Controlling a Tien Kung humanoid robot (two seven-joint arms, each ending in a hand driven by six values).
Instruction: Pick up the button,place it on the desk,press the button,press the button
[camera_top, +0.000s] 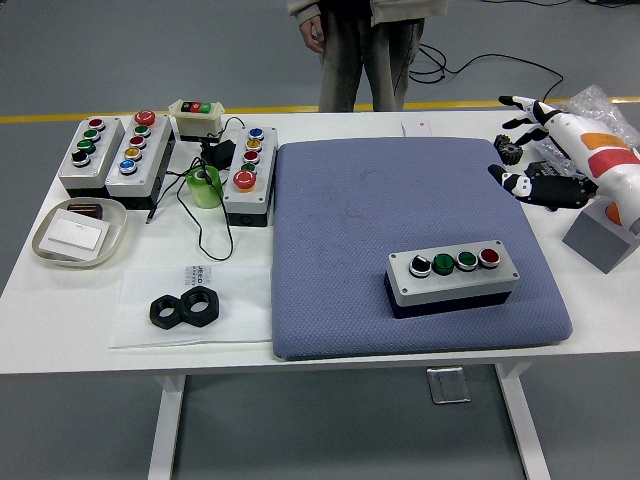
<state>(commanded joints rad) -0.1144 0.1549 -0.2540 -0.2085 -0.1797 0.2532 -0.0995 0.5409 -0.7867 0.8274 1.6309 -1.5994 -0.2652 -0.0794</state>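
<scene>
Button box (453, 276) lies flat on the blue mat (350, 210), toward the mat's front right corner, long side roughly along the mat's front edge, four buttons facing up: black-and-white, two green, red. Right hand (540, 150) raised beyond the mat's right rear corner, well apart from the box, fingers spread loosely and holding nothing. Left of the mat on the white bench (60, 310): four more button boxes (130, 155), a green tape roll (205, 186), two black nuts (186, 309) and a shallow tray (78, 233); a person (360, 50) stands behind the mat at the bench's far side.
</scene>
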